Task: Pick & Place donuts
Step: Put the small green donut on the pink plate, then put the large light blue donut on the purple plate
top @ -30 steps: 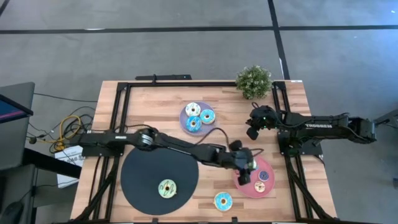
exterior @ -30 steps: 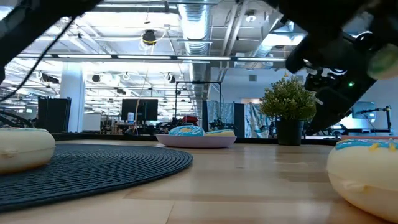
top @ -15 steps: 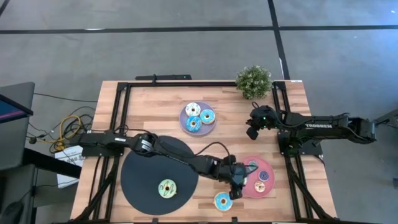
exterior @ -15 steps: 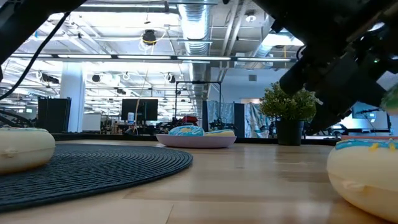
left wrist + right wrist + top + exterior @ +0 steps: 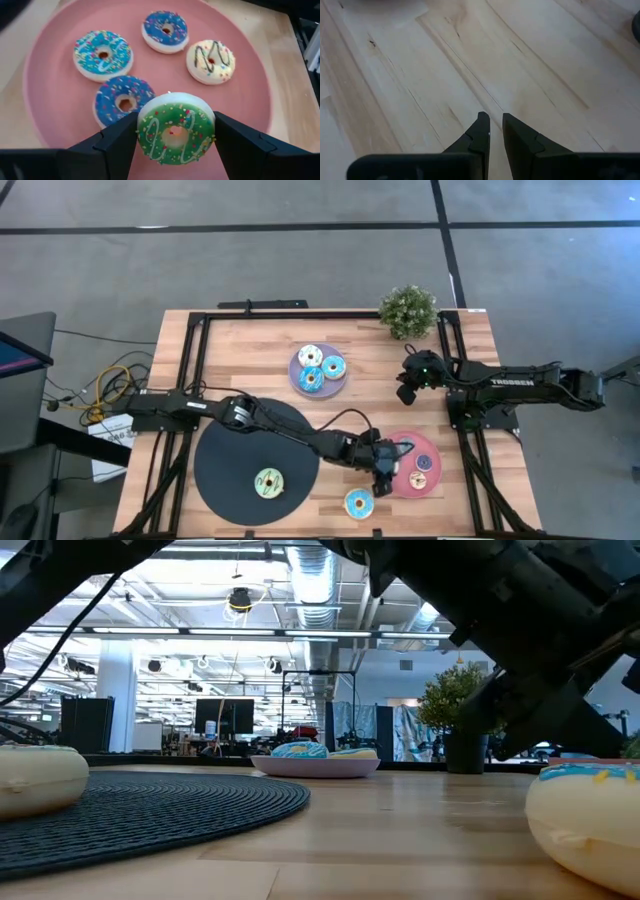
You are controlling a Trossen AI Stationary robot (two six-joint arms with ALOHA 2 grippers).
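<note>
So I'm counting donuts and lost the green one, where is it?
The green donut is gripped in the left hand, held over the pink plate at the table's front right, beside a dark blue donut.

arms: two, black, slim jointed links | left arm (image 5: 290, 425): black cable looped along it | right arm (image 5: 520, 383): white TROSSEN lettering | fingers (image 5: 117, 145): black, angular

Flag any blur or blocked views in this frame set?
Low view: dark arm blurred, blocking the upper right; near donut soft. Left wrist view: green donut and pink plate sharp. High view: even light, no glare.
</note>
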